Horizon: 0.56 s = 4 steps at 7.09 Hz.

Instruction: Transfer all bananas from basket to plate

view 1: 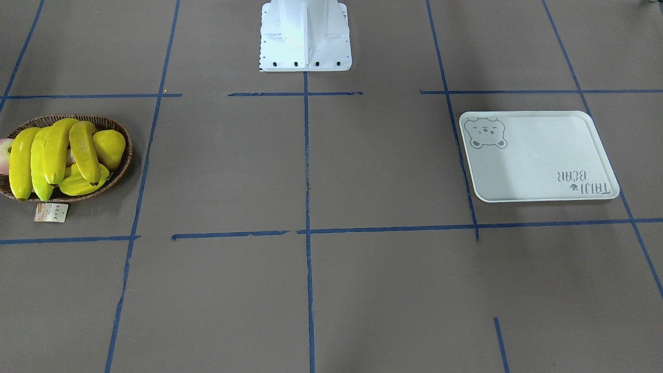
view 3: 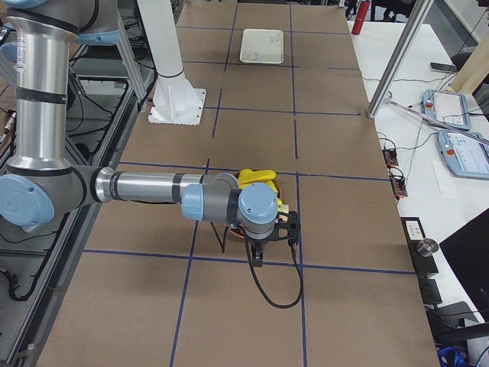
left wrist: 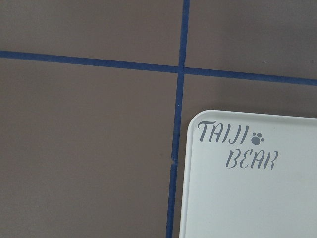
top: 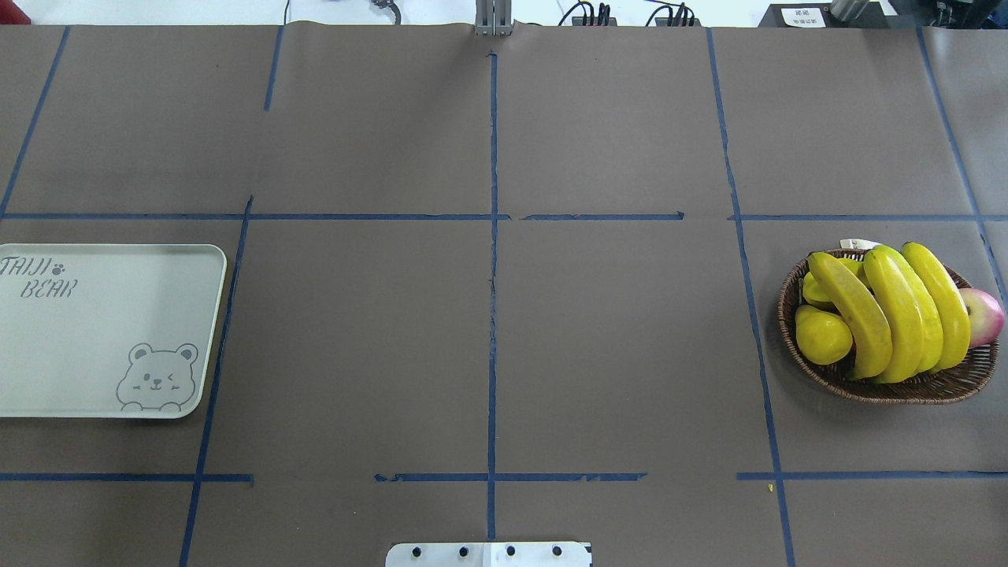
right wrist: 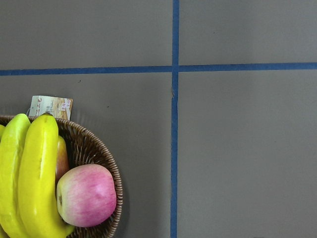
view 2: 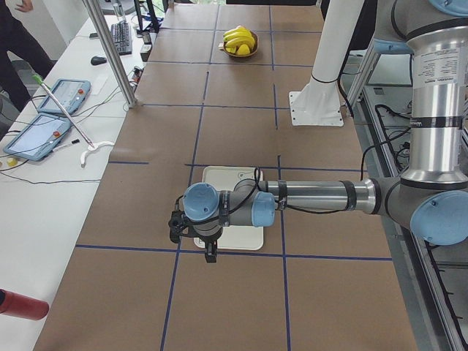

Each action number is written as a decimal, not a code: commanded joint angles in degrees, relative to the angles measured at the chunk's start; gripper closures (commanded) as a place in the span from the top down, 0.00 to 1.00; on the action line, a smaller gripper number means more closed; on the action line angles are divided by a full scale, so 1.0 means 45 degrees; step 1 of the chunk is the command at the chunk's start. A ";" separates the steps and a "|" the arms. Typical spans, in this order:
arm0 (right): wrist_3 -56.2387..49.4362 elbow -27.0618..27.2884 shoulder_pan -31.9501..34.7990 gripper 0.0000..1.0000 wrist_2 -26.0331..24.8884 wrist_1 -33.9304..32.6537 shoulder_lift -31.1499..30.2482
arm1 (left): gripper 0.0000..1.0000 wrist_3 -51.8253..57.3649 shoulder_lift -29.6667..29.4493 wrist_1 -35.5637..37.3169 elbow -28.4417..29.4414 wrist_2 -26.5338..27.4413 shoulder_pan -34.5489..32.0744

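Several yellow bananas lie side by side on top of other fruit in the brown wicker basket, at the left in the front view. The pale plate with the bear drawing lies bare at the other end. My left gripper hangs above the plate's edge, seen only in the left side view; I cannot tell if it is open. My right gripper hangs above the basket, seen only in the right side view; I cannot tell its state. The right wrist view shows bananas and the basket rim.
The basket also holds a yellow pear, a pink apple and a ridged yellow fruit. A paper tag lies beside the basket. The white robot base stands at mid table. Blue tape lines cross the brown table.
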 commanded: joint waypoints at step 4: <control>-0.0002 -0.0096 0.0000 1.00 0.0090 0.0508 -0.0013 | 1.00 0.0006 -0.0058 -0.0001 0.0128 0.0000 0.0005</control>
